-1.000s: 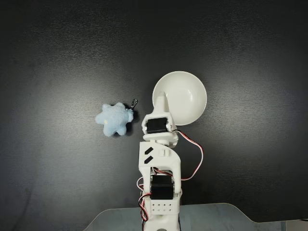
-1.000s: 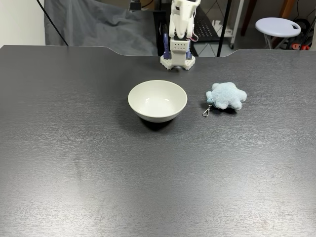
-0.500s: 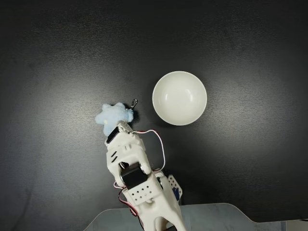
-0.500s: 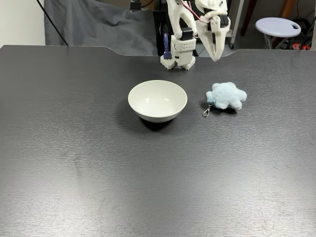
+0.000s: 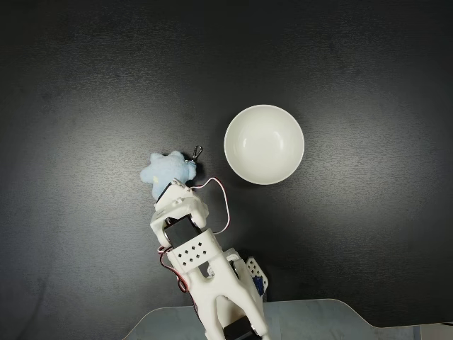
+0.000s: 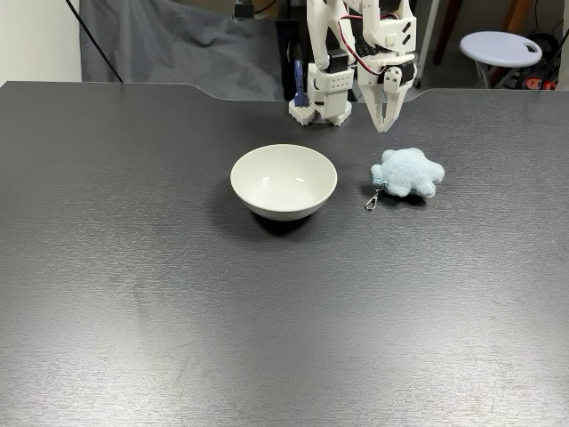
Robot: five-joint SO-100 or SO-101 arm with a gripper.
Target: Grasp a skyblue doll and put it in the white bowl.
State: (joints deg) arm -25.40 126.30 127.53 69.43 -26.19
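The skyblue doll [image 6: 408, 173] lies on the black table to the right of the white bowl [image 6: 284, 181] in the front fixed view, its metal clasp [image 6: 373, 200] pointing toward the camera. My gripper [image 6: 381, 127] hangs point-down just behind and slightly left of the doll, a little above it, its fingers meeting at the tips with nothing between them. In the top fixed view the doll [image 5: 164, 170] sits left of the bowl [image 5: 264, 144], and my white arm [image 5: 185, 237] covers the doll's near edge and hides the fingertips.
The arm's base [image 6: 318, 96] stands at the table's far edge behind the bowl. A grey cloth [image 6: 178, 44] and a white stool [image 6: 500, 46] lie beyond the table. Bare dark tabletop [image 6: 267, 338] stretches in front.
The arm swung from over the bowl across to the doll's side. Over the last half second the gripper dropped lower, toward the doll. Doll and bowl have not moved.
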